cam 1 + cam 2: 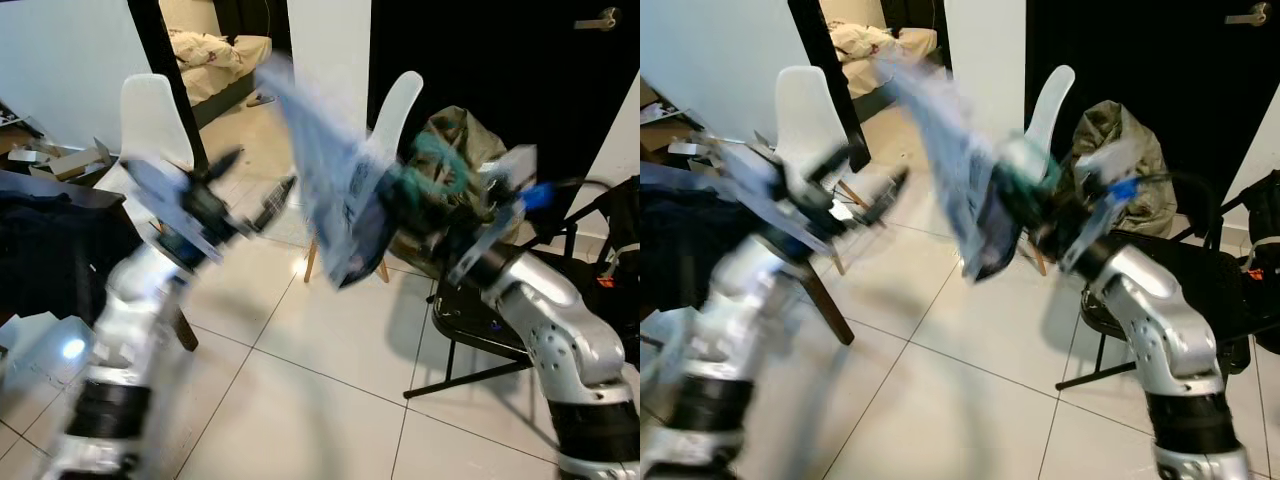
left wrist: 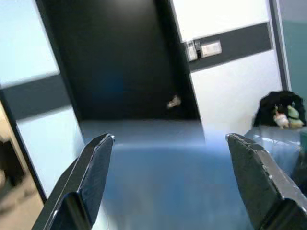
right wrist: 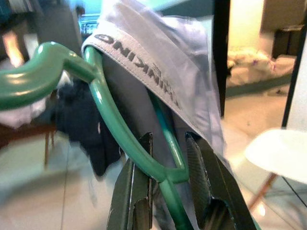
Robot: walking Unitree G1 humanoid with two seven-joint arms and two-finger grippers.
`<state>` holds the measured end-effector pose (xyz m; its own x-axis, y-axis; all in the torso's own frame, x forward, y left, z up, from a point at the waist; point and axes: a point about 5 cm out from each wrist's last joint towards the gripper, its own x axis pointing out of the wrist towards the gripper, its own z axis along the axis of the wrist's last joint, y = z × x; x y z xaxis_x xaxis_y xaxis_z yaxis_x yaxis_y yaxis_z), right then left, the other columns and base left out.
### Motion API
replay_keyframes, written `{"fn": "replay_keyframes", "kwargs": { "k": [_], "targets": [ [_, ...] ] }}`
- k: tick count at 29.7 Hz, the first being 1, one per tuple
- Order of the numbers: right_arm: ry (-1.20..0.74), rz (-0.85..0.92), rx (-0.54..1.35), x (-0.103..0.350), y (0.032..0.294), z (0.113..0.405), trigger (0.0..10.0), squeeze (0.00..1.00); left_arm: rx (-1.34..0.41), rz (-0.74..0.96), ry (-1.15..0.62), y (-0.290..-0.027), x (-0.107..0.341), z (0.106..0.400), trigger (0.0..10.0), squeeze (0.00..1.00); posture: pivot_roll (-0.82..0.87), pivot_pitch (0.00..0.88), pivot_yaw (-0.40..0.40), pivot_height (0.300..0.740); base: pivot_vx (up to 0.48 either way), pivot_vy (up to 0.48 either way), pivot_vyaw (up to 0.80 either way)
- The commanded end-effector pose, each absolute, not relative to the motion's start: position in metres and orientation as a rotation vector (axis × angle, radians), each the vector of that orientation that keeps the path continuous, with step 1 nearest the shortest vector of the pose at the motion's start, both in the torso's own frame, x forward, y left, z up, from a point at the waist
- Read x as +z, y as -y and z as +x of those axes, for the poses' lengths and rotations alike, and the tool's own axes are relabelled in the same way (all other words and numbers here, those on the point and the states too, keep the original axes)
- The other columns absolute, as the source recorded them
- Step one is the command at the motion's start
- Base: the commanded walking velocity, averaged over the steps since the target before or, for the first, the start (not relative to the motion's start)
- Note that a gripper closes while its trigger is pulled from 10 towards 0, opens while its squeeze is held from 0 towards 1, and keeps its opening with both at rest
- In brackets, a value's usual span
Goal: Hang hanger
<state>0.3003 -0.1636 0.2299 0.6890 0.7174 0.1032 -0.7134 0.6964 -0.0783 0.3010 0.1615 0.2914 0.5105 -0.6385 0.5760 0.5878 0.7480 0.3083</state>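
In the head views the right gripper holds up a green hanger draped with a pale blue garment, above the tiled floor in front of two white chairs. The grippers and garment are motion-blurred. The left gripper is raised beside it, fingers apart, grasping nothing.

The left wrist view confirms this: its spread fingers face a dark door.

In the right wrist view the fingers clamp the hanger's frame at one shoulder end (a narrow, slippery grip). A fast swing could twist the hanger in the pinch, or slide the garment off its shoulder.
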Motion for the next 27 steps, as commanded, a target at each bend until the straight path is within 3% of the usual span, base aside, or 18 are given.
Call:
{"fn": "replay_keyframes", "kwargs": {
  "k": [1, 5, 7, 9, 11, 14, 19, 20, 27],
  "targets": [
    [0.127, -0.099, 0.85, 0.227, 0.157, 0.297, 0.0, 0.0, -0.817, 0.127, 0.71, -0.164, 0.298, 0.296, 10.0, 0.0, 0.0, 0.038, 0.066, 0.74, 0.0, 0.0, 0.0],
    [0.066, -0.183, 0.873, 0.215, 0.16, 0.295, 0.0, 0.0, -0.984, 0.274, 0.725, -0.174, 0.329, 0.282, 10.0, 0.0, 0.01, 0.03, 0.069, 0.74, 0.0, 0.0, 0.0],
    [0.066, -0.183, 0.873, 0.215, 0.16, 0.295, 0.0, 0.0, -0.984, 0.274, 0.725, -0.174, 0.329, 0.282, 10.0, 0.0, 0.01, 0.03, 0.069, 0.74, 0.0, 0.0, 0.0],
    [0.054, -0.212, 0.911, 0.213, 0.159, 0.291, 0.0, 0.0, -1.14, 0.374, 0.645, -0.179, 0.334, 0.275, 10.0, 0.0, 0.01, 0.025, 0.076, 0.74, 0.0, 0.0, 0.0],
    [0.054, -0.212, 0.911, 0.213, 0.159, 0.291, 0.0, 0.0, -1.14, 0.374, 0.645, -0.179, 0.334, 0.275, 10.0, 0.0, 0.01, 0.025, 0.076, 0.74, 0.0, 0.0, 0.0],
    [0.044, -0.25, 0.96, 0.211, 0.159, 0.286, 0.0, 0.0, -1.354, 0.501, 0.431, -0.189, 0.328, 0.268, 10.0, 0.0, 0.0, 0.019, 0.083, 0.74, 0.0, 0.0, 0.0],
    [0.04, -0.265, 0.978, 0.211, 0.159, 0.284, 0.0, 0.0, -1.445, 0.578, 0.298, -0.194, 0.324, 0.265, 10.0, 0.0, 0.0, 0.019, 0.09, 0.74, 0.0, 0.0, 0.0],
    [0.043, -0.269, 1.001, 0.212, 0.158, 0.281, 0.0, 0.0, -1.476, 0.714, 0.175, -0.199, 0.32, 0.266, 10.0, 0.0, 0.0, 0.02, 0.093, 0.74, 0.0, 0.0, 0.0],
    [0.058, -0.261, 1.057, 0.214, 0.154, 0.274, 0.0, 0.0, -1.434, 0.895, 0.11, -0.203, 0.315, 0.278, 10.0, 0.0, 0.0, 0.021, 0.097, 0.74, 0.0, 0.0, 0.0]
  ]
}}
